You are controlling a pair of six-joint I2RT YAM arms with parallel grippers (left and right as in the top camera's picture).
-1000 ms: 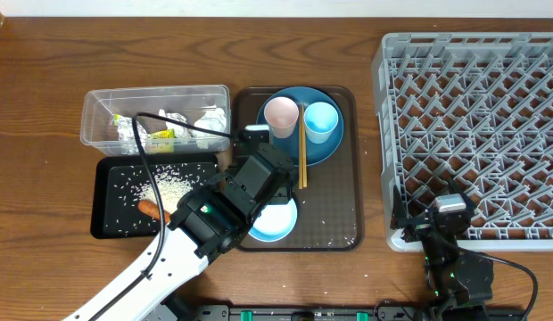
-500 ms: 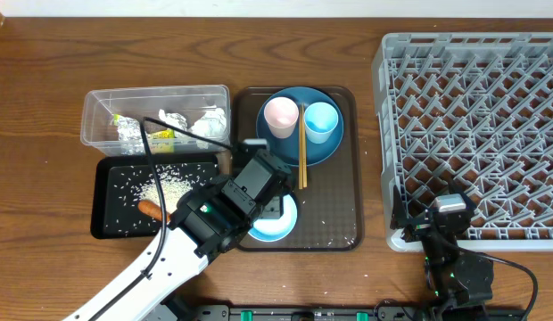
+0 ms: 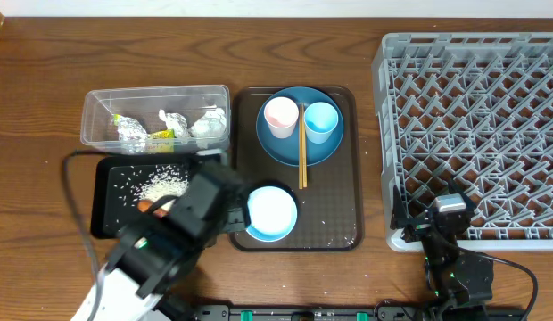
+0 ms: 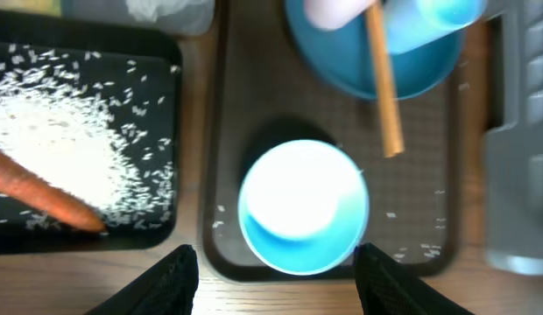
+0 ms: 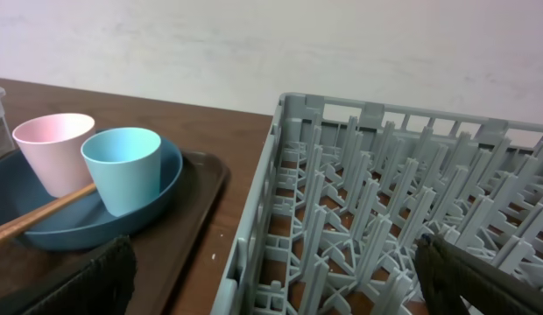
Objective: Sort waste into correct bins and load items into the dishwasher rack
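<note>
Pulled back toward the near-left since a second ago, the left tool [image 4: 276, 258] is being held spread and empty high up, just left of the pale bowl [image 3: 272, 212], which is now being left uncovered on the brown serving tray [image 3: 339, 227]. Rice [image 3: 162, 185] and a carrot [image 4: 44, 197] are being carried by the black tray [image 3: 111, 218]. The pink cup [image 3: 281, 116] and light blue cup [image 3: 320, 120] are being borne by the blue plate [image 3: 326, 153]. The right tool [image 5: 280, 276] is being kept released, gripping nothing, at the dishwasher rack's [image 3: 473, 116] near corner.
</note>
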